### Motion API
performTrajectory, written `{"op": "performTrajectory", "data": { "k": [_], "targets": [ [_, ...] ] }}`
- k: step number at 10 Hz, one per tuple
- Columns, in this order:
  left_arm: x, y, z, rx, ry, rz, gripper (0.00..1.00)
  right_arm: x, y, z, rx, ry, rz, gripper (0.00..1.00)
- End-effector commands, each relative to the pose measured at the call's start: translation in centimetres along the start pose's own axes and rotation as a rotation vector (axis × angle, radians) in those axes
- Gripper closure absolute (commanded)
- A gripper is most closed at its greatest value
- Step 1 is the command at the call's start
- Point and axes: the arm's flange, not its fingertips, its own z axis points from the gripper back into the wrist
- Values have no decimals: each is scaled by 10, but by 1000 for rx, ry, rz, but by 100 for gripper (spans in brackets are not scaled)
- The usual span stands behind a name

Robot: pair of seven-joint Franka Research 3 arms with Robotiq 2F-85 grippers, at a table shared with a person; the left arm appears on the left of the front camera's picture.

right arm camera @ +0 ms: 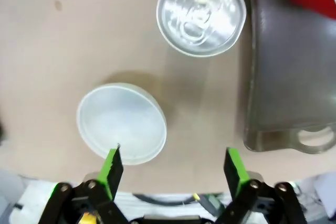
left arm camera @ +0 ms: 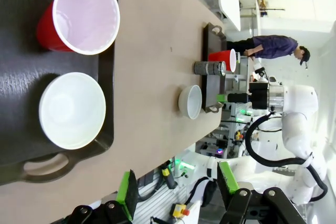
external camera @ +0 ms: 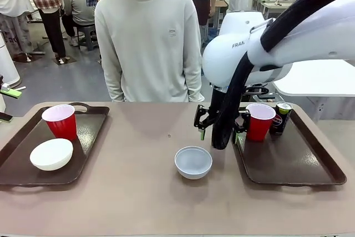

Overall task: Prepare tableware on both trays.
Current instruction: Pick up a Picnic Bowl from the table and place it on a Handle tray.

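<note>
On the left tray (external camera: pixel 89 131) stand a red cup (external camera: pixel 60 121) and a white bowl (external camera: pixel 51 154). The right tray (external camera: pixel 294 165) carries a second red cup (external camera: pixel 259 121) and a dark can (external camera: pixel 282 117). A pale grey-blue bowl (external camera: pixel 193 162) sits on the bare table between the trays. My right gripper (external camera: pixel 219 132) hangs open just left of the right tray. Its wrist view looks down on another can (right arm camera: pixel 202 14), upright on the table beside the tray's edge (right arm camera: pixel 283 77), and on the pale bowl (right arm camera: pixel 122 123). My left gripper (left arm camera: pixel 177 190) is open and empty, above the left tray's cup (left arm camera: pixel 79 14) and bowl (left arm camera: pixel 71 109).
A person in a pale sweatshirt (external camera: pixel 147 37) stands at the far side of the table, arms down. The right arm's black cable (external camera: pixel 233 98) hangs in front of the gripper. Other people and tables are farther back.
</note>
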Motion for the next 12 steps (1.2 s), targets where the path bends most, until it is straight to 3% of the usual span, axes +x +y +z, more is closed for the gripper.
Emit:
{"op": "performTrajectory", "data": {
  "k": [1, 6, 9, 10, 11, 12],
  "targets": [
    [0, 1, 1, -24, -7, -15, 20, 3, 4, -16, -49, -42, -47, 0],
    [0, 1, 1, -24, -7, -15, 20, -12, 11, -64, -69, -56, 26, 0],
    [0, 1, 1, -24, -7, -15, 20, -14, 4, -68, -59, -54, 55, 0],
    [0, 1, 1, -24, -7, -15, 20, -16, 4, -69, -65, -30, 132, 0],
    [0, 1, 1, -24, -7, -15, 20, -16, 4, -71, -61, -25, 152, 59],
    [0, 1, 1, -24, -7, -15, 20, -17, 4, -70, -51, -24, 169, 59]
  ]
}}
